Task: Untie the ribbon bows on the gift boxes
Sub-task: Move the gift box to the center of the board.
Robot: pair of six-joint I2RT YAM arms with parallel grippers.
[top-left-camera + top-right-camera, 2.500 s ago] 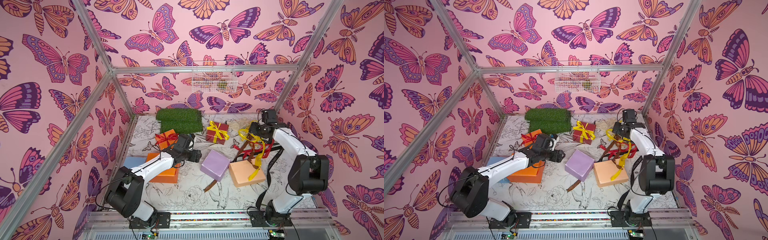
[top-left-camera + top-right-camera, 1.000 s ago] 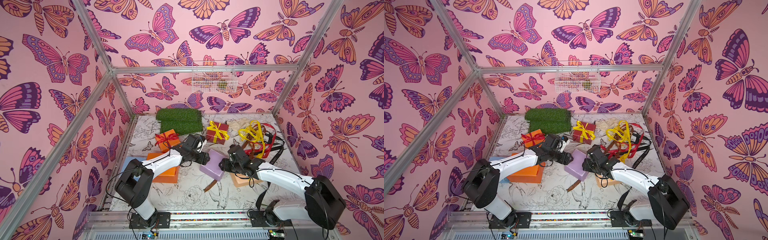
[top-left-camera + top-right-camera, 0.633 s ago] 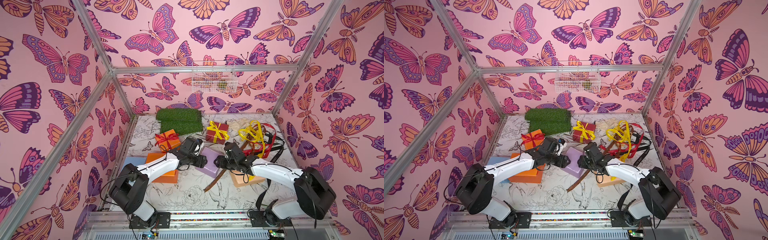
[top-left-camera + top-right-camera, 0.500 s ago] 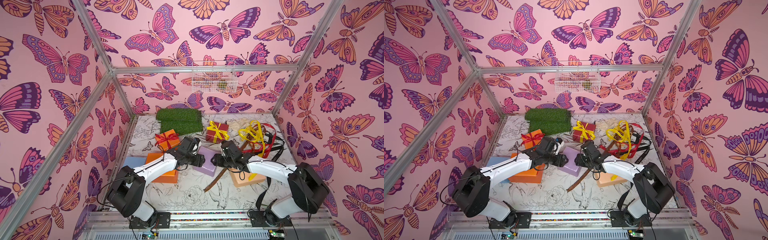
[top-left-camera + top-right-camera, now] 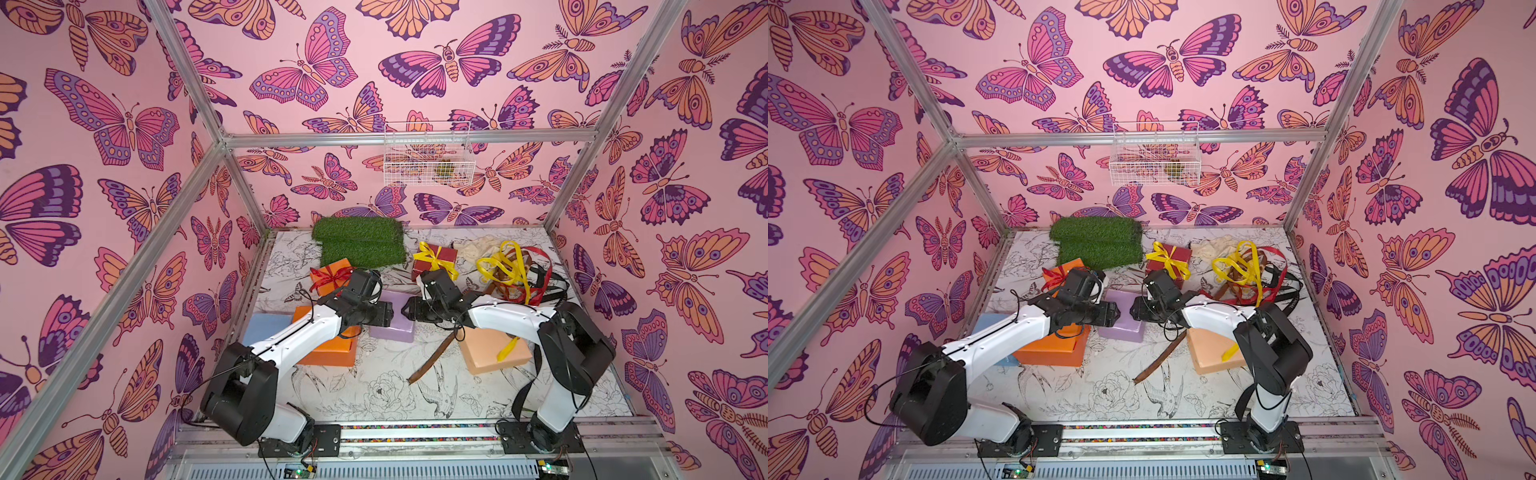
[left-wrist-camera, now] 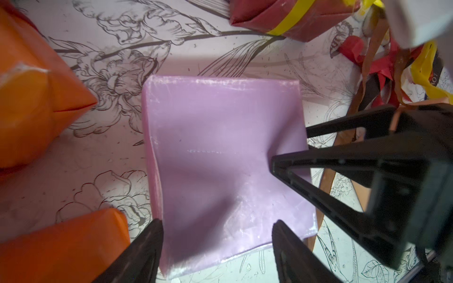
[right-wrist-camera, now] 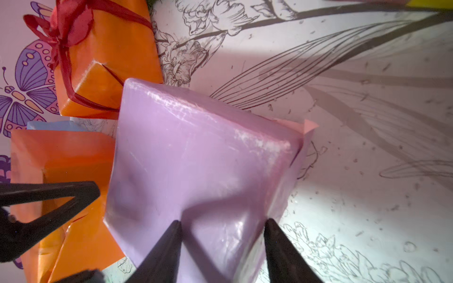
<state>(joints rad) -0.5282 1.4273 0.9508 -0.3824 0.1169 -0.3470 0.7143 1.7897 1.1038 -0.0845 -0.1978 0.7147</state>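
Observation:
A bare lilac gift box (image 5: 392,322) (image 5: 1125,322) lies mid-table with both grippers meeting over it. My left gripper (image 5: 388,314) (image 6: 217,223) is open. One of its fingers is beside the box's side and the other is over its top. My right gripper (image 5: 405,311) (image 7: 221,223) is open, and its tips press on the dented top face (image 6: 220,152). Tied ribbon bows remain on the small orange box (image 5: 330,277) (image 7: 103,56), in red, and on the dark red box (image 5: 434,259), in yellow.
A bare orange box (image 5: 328,349) and a pale blue box (image 5: 266,326) sit to the left. A peach box (image 5: 482,357) carries a yellow strip, with a loose brown ribbon (image 5: 432,359) beside it. A heap of loose ribbons (image 5: 515,274) lies back right, and green turf (image 5: 359,241) at the back.
My right arm swung from the ribbon heap at the back right down to the lilac box. The box slid left toward the orange box, and the left gripper is now over it.

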